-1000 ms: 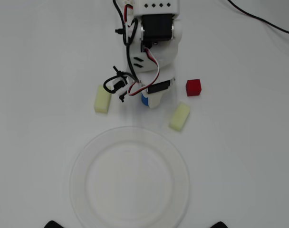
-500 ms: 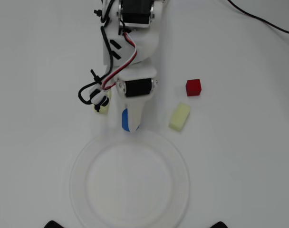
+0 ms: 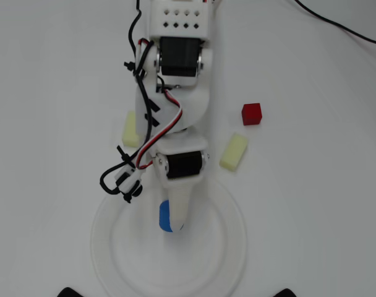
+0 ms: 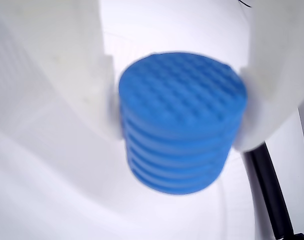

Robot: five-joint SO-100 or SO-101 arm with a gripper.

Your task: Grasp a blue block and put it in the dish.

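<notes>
The blue block (image 4: 182, 122) sat clamped between the jaws, a white finger pressed against each side of its ribbed wall and its textured flat face turned toward the wrist camera. In the overhead view it (image 3: 166, 216) showed as a blue sliver at the left edge of the gripper (image 3: 174, 218), which reached over the upper middle of the dish (image 3: 228, 247). The relation that mattered was vertical: the block lay straight in the jaws and inside the rim of the dish, so the release looked to need only an opening, perhaps after a short descent; how high it hung above the dish floor could not be told. Its axis showed no clear tilt, though it might still roll or tip on landing. Outside the dish, on the white worktop (image 3: 311, 185), a red cube (image 3: 252, 114) and a pale yellow block (image 3: 234, 151) lay to the right of the arm, and another yellow block (image 3: 130, 130) lay partly hidden on the left, all well clear of the drop.
</notes>
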